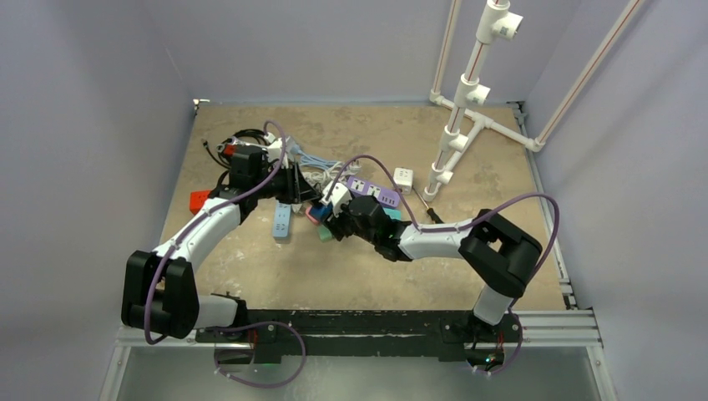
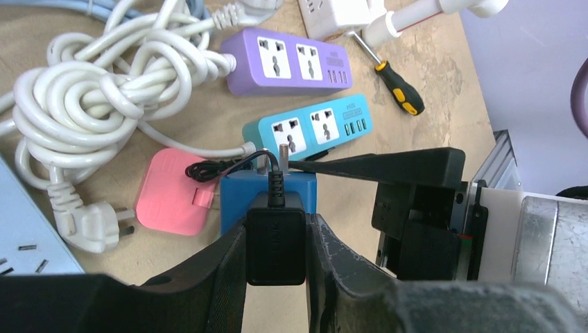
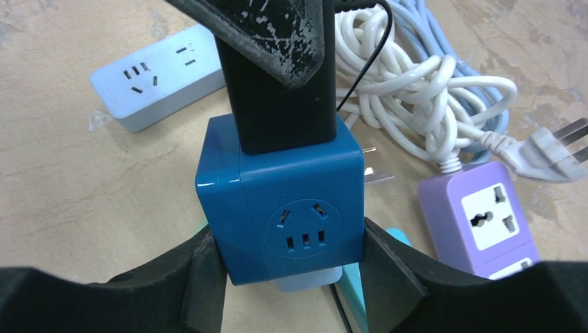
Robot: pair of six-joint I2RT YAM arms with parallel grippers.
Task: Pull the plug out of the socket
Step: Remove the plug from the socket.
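Note:
A black plug (image 2: 276,239) with a thin black cord sits in the top of a blue cube socket (image 2: 269,189), and it looks fully seated. My left gripper (image 2: 277,229) is shut on the plug's two sides. In the right wrist view the plug (image 3: 277,104) stands on the cube (image 3: 291,208). My right gripper (image 3: 291,243) is shut on the cube's sides and holds it above the table. In the top view the two grippers meet at mid-table, left gripper (image 1: 294,190), right gripper (image 1: 334,219).
A purple power strip (image 2: 284,62), a teal strip (image 2: 312,128), a pink adapter (image 2: 173,198), a coil of white cable (image 2: 104,90) and a screwdriver (image 2: 395,83) lie around. A light-blue strip (image 3: 159,73) lies beyond. A white pipe frame (image 1: 467,100) stands back right.

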